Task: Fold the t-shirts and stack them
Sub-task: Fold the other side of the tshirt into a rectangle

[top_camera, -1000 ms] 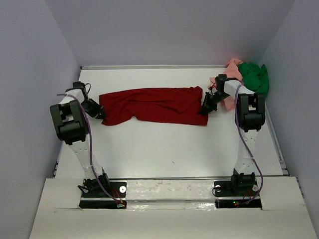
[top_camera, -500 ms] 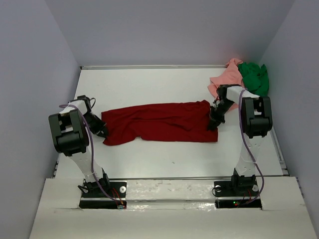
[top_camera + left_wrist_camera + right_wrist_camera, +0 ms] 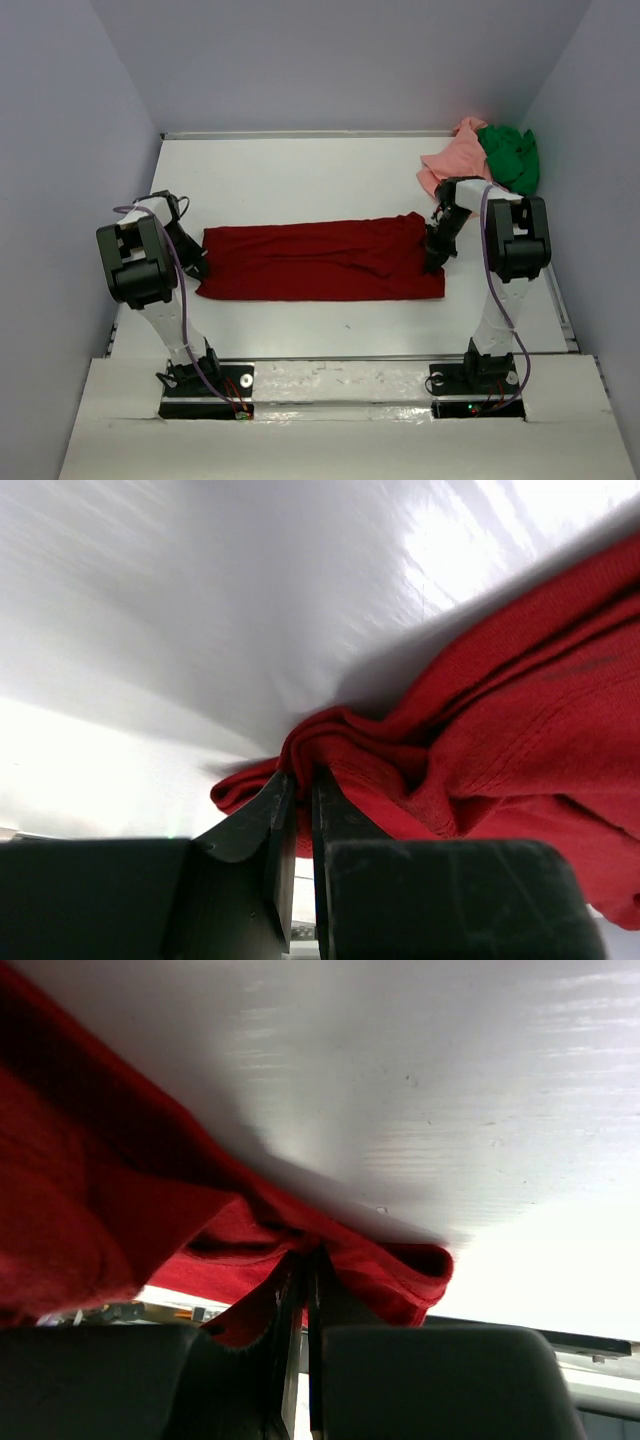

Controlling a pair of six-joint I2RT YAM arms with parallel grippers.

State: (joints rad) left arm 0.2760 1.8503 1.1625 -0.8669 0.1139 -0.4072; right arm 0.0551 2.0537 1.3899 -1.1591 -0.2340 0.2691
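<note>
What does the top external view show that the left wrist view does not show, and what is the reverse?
Only the top external view: the salmon pink cloth t-shirt and the bright green cloth t-shirt heaped in the far right corner, and the right gripper at one end of the dark red cloth t-shirt. Only the left wrist view: close up, the jaws of the left gripper pinched on a bunched fold. Both: the red shirt on the white table.
</note>
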